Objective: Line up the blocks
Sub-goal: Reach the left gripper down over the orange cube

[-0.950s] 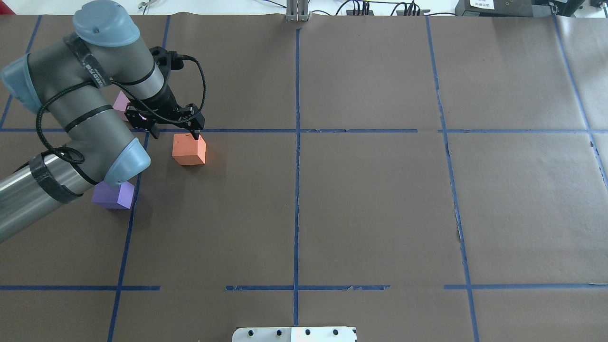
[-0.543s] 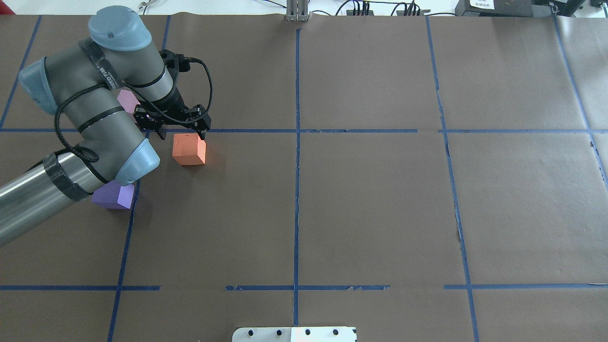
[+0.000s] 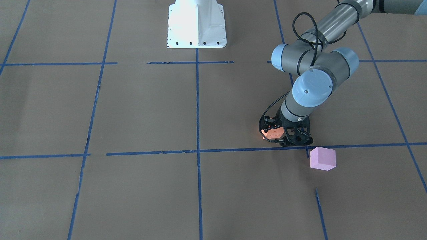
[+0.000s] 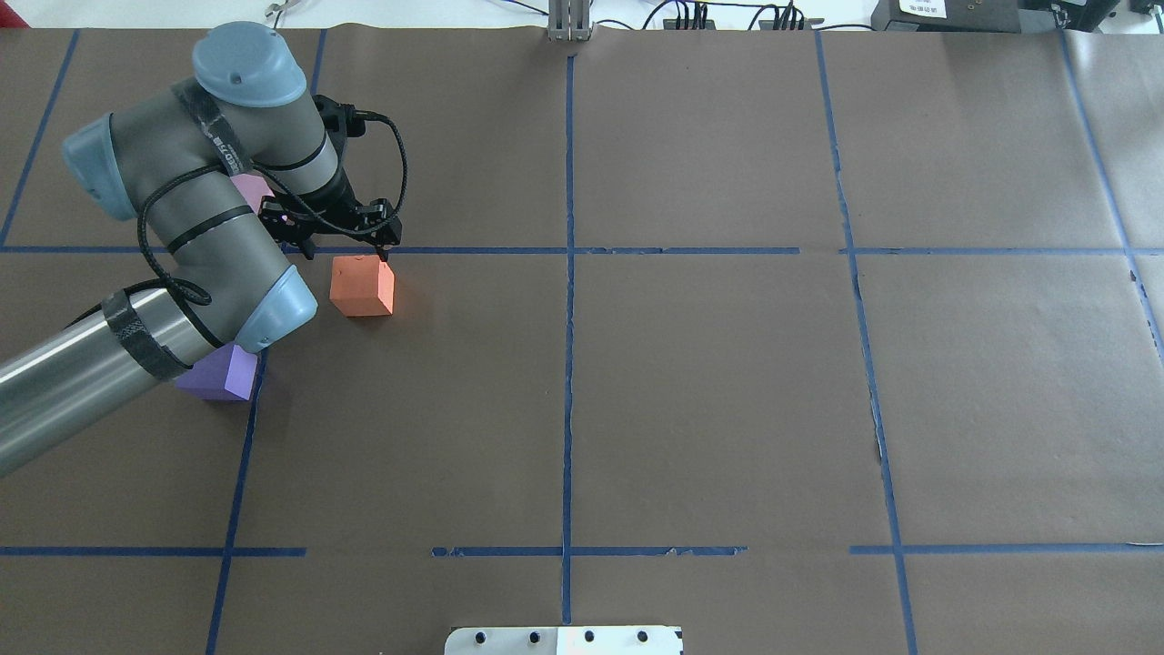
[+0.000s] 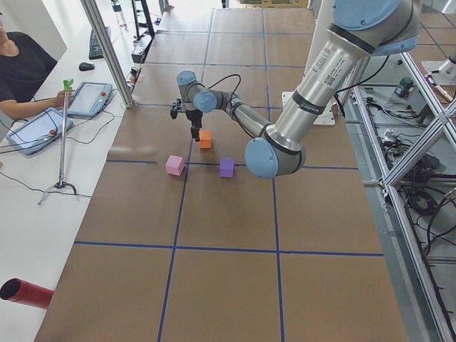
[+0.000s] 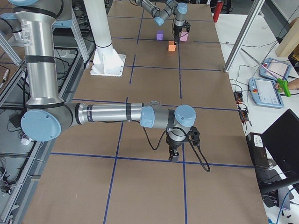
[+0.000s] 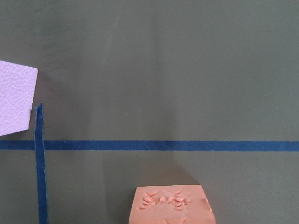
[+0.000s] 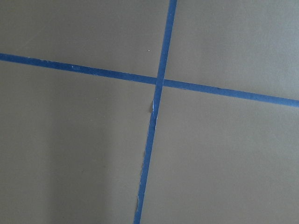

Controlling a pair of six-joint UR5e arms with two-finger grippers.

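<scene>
The orange block sits on the brown paper just near of a blue tape line; it also shows in the left wrist view. My left gripper is open and empty, hovering just over the block's far edge. The pale pink block lies behind the left wrist, partly hidden, and shows clearly in the front view. The purple block lies under the left elbow. My right gripper shows only in the right side view, low over a tape crossing; I cannot tell whether it is open or shut.
Blue tape lines divide the brown paper into squares. The white robot base stands at the table's middle edge. Cables and equipment lie along the far edge. An operator sits beside the table.
My left arm has come down a little, and the open gripper has drawn nearer the orange block. The blocks have not moved.
</scene>
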